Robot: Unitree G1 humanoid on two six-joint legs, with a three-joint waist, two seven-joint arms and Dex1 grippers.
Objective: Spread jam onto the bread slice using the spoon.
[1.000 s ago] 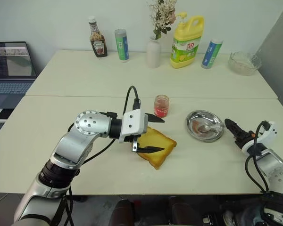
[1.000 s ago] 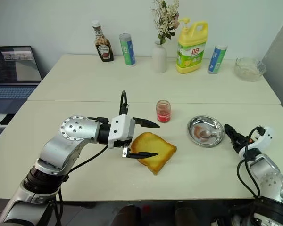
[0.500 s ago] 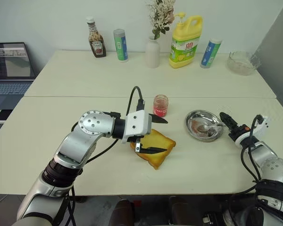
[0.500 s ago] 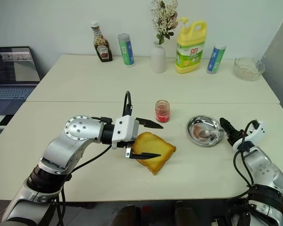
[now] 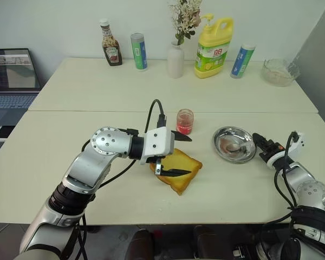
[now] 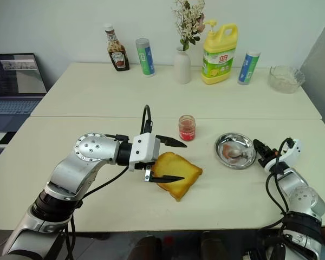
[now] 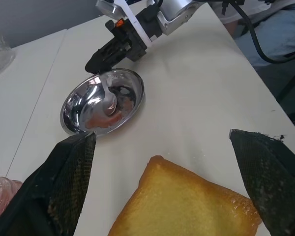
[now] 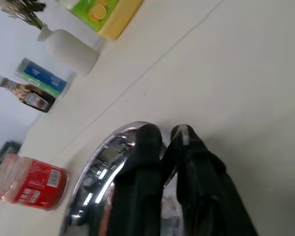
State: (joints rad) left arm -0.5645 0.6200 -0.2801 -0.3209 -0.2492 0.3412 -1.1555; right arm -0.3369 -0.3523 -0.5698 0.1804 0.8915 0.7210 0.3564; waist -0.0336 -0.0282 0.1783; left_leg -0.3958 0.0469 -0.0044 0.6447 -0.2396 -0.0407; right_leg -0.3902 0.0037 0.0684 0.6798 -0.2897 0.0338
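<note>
The bread slice [image 5: 180, 167], golden with a browner crust, lies flat on the table near the middle. My left gripper [image 5: 179, 154] stands open above its far-left side, one finger beyond its far edge and one over its middle, both well above the table, and holds nothing. Just behind it stands the small glass jar of red jam [image 5: 184, 121]. The spoon [image 7: 108, 96] rests in a round steel dish [image 5: 223, 137] smeared with red. My right gripper [image 5: 258, 140] sits at the dish's right rim, shut on the end of the spoon's handle.
Along the far edge of the table stand a ketchup bottle [image 5: 111, 50], a blue-green can [image 5: 139, 51], a white vase with flowers [image 5: 175, 60], a yellow detergent bottle [image 5: 212, 47], a blue tube [image 5: 241, 61] and a glass bowl [image 5: 280, 72]. A laptop [image 5: 11, 76] is off to the left.
My right gripper has come in to the dish's rim and its fingers have shut. The left gripper has stayed open over the bread.
</note>
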